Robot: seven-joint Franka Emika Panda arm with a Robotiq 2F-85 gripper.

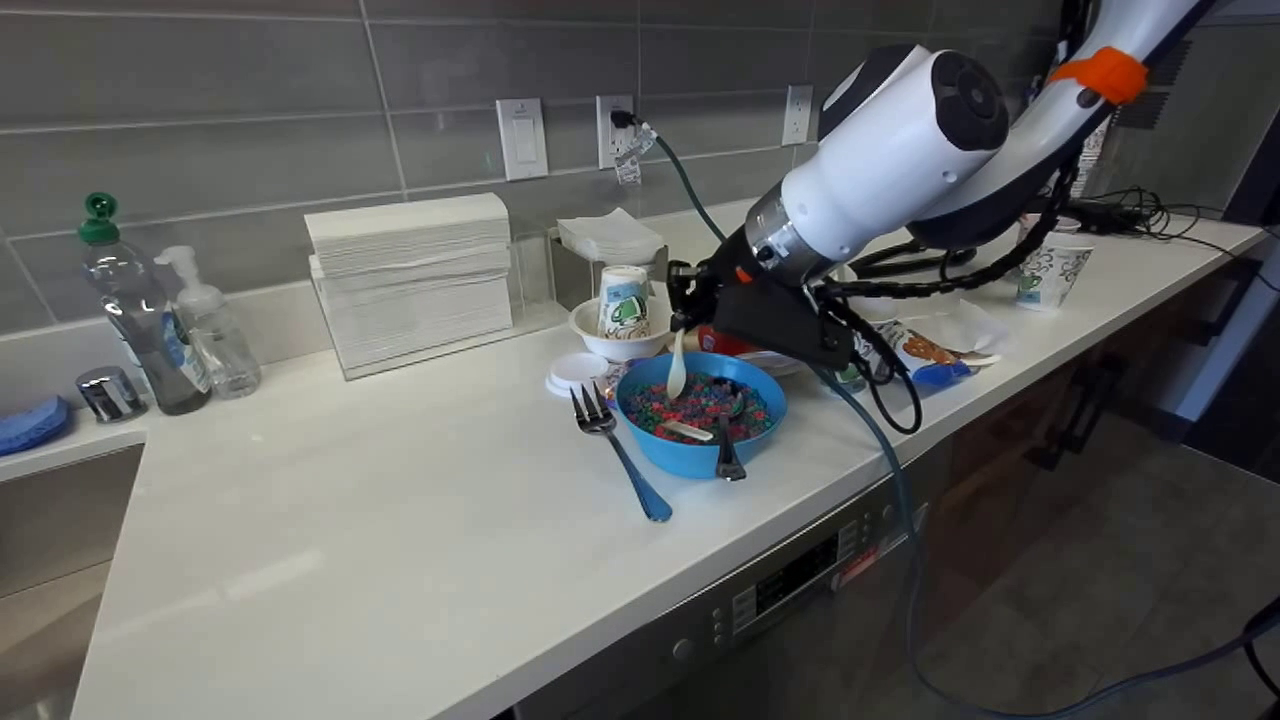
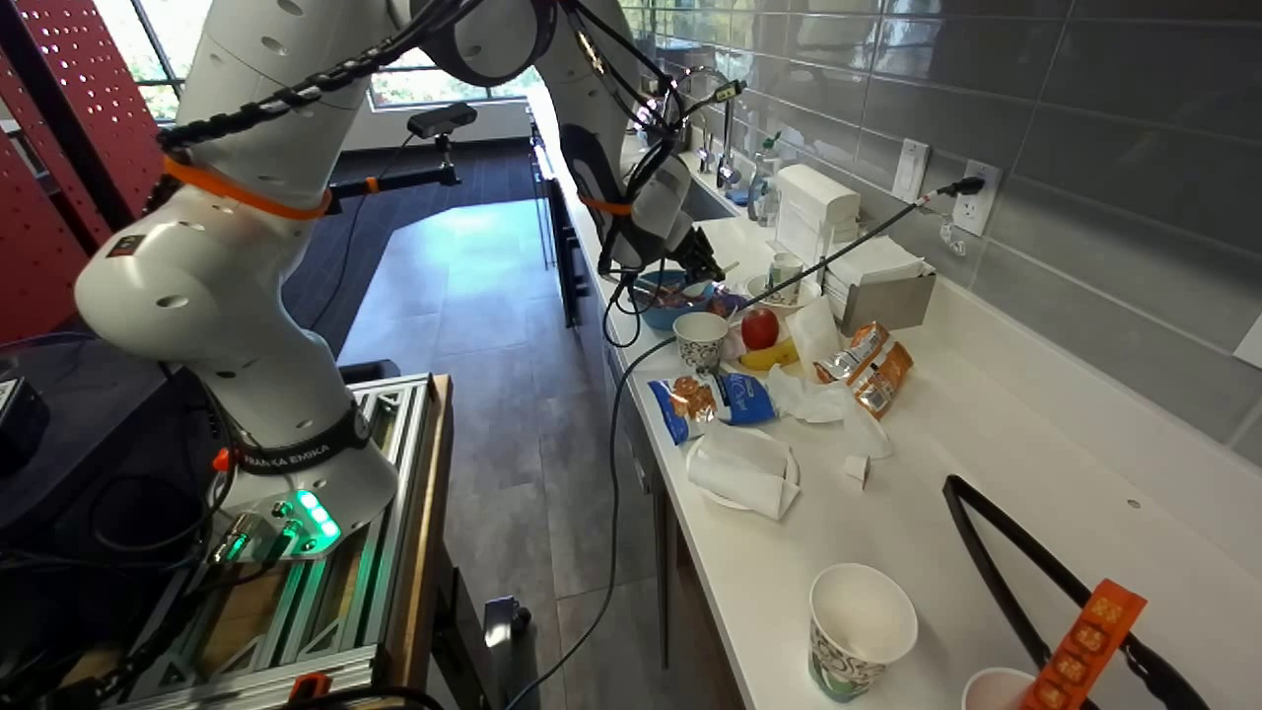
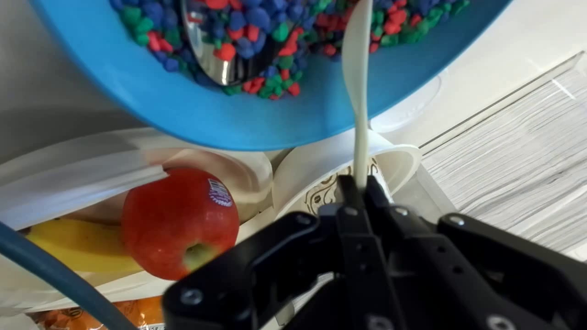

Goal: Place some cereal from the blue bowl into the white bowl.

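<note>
The claw (image 3: pixel 361 187) is pinched closed on the handle of a white plastic spoon (image 3: pixel 358 94). The spoon points down over the blue bowl (image 1: pixel 670 458), but I cannot tell if its tip touches the cereal (image 1: pixel 705 403). The cereal, lots of little red, blue and green bits, is in the blue bowl. A metal spoon (image 1: pixel 727 450) rests there too, its handle poking over the rim. Near the blue bowl is the white bowl (image 1: pixel 618 350), with a paper cup (image 1: pixel 624 300) standing inside. A fork (image 1: pixel 622 456) lies on the worktop (image 1: pixel 350 520) just beside the blue bowl.
</note>
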